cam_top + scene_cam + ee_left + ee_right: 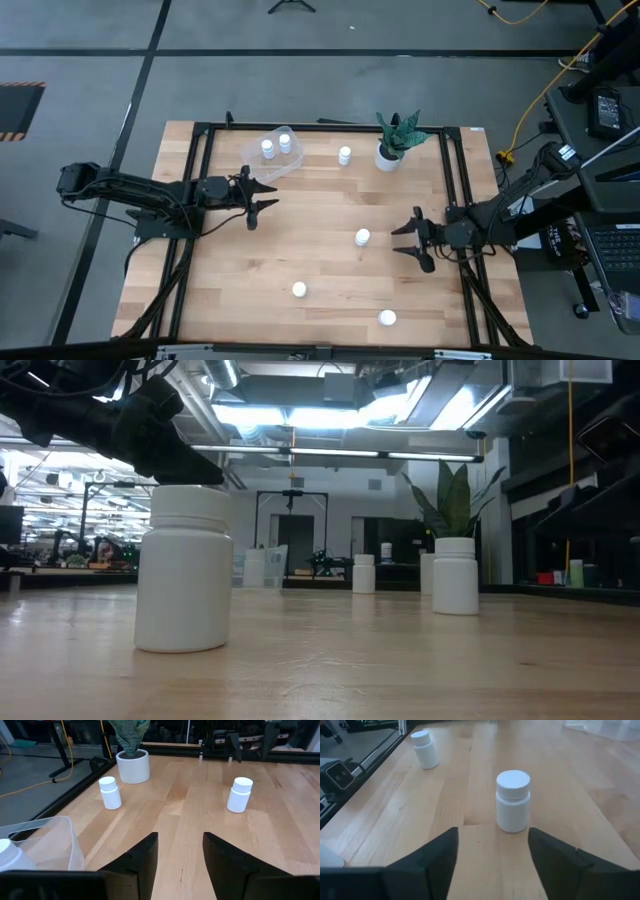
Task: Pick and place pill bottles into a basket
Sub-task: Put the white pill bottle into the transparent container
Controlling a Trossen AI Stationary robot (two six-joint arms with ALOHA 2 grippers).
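Two pill bottles [268, 149] stand inside the clear basket [285, 168] at the table's far left. Another bottle [344, 155] stands upright on the table beside the potted plant. Three more stand on their bases on the bare wood: one mid-table [362, 237] and two near the front edge [298, 290] [387, 318]. My right gripper [492, 855] is open, low over the table just right of the mid-table bottle [512, 800], which stands a little ahead of its fingertips. My left gripper [180, 865] is open with nothing between its fingers, beside the basket's near side [45, 845].
A white pot with a green plant [390, 150] stands at the far edge, right of the basket. Black rails [200, 230] run along the table's left, right and far sides. Bare wood lies between the two grippers.
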